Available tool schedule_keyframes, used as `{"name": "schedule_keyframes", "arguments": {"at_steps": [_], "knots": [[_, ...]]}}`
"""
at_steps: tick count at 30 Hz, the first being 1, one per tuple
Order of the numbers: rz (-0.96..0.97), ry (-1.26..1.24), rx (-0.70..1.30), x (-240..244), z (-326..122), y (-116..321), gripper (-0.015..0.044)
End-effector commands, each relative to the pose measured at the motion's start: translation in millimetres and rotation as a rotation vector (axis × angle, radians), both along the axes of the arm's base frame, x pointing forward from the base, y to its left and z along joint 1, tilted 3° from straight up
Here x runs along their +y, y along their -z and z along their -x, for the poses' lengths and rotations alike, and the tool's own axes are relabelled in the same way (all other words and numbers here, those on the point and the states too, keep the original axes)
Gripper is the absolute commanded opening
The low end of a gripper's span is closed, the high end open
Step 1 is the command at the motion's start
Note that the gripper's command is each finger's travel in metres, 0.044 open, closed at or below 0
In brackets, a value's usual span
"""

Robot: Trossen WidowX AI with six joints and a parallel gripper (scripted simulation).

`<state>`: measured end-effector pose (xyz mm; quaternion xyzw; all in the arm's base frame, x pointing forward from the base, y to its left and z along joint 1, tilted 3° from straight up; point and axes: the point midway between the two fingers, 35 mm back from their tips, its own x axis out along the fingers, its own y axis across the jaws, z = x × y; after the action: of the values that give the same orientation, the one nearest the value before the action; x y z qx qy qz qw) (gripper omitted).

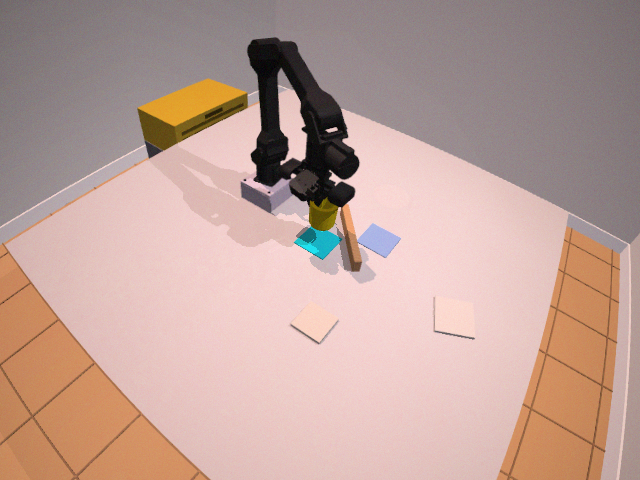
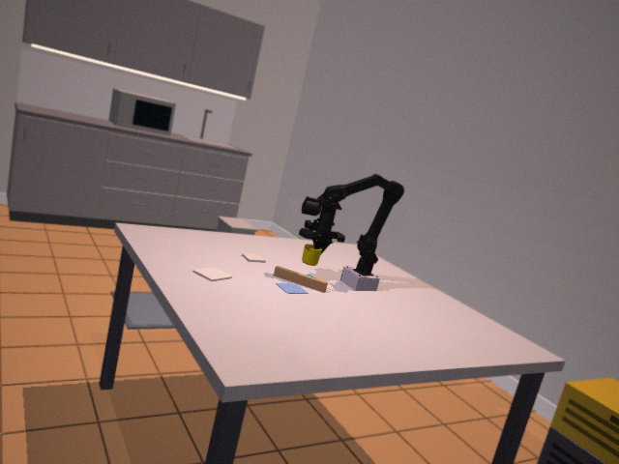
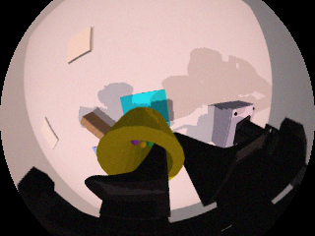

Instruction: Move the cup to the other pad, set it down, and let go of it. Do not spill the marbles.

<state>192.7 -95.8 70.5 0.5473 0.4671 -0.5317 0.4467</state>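
Note:
My gripper point(image 1: 324, 202) point(image 2: 317, 246) point(image 3: 168, 137) is shut on the wall of the yellow cup point(image 1: 323, 218) point(image 2: 310, 254) point(image 3: 143, 119). The cup is held off the table, roughly upright, above the cyan pad point(image 1: 323, 250) point(image 3: 143, 98). Its shadow falls partly on that pad. Several small marbles point(image 3: 143, 144) show inside the cup in the wrist view; one finger hides part of the inside. The blue pad point(image 1: 379, 240) point(image 2: 291, 288) lies on the other side of the wooden bar, with nothing on it.
The long wooden bar point(image 1: 350, 237) point(image 2: 300, 279) point(image 3: 95, 125) stands between the two pads, beside the cup. Two pale square tiles point(image 1: 314, 322) point(image 1: 454, 317) point(image 2: 253, 257) point(image 2: 212, 274) point(image 3: 81, 44) lie farther out. The arm's pale base point(image 1: 255, 196) point(image 2: 360, 281) point(image 3: 222, 124) is near the cyan pad.

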Motion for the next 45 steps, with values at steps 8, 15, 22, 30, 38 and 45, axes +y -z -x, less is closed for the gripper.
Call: {"name": "schedule_keyframes", "arguments": {"at_steps": [8,15,22,30,38,45], "knots": [[0.0,-0.004,0.004,0.3,1.7,15.3,0.0],[0.0,-0.004,0.004,0.4,1.6,25.0,0.0],[0.0,-0.004,0.004,0.6,1.7,34.7,0.0],[0.0,-0.004,0.005,1.0,2.5,45.6,0.0],[0.0,-0.004,0.005,1.7,3.8,56.4,0.0],[0.0,-0.004,0.005,2.1,4.5,61.0,0.0]]}}
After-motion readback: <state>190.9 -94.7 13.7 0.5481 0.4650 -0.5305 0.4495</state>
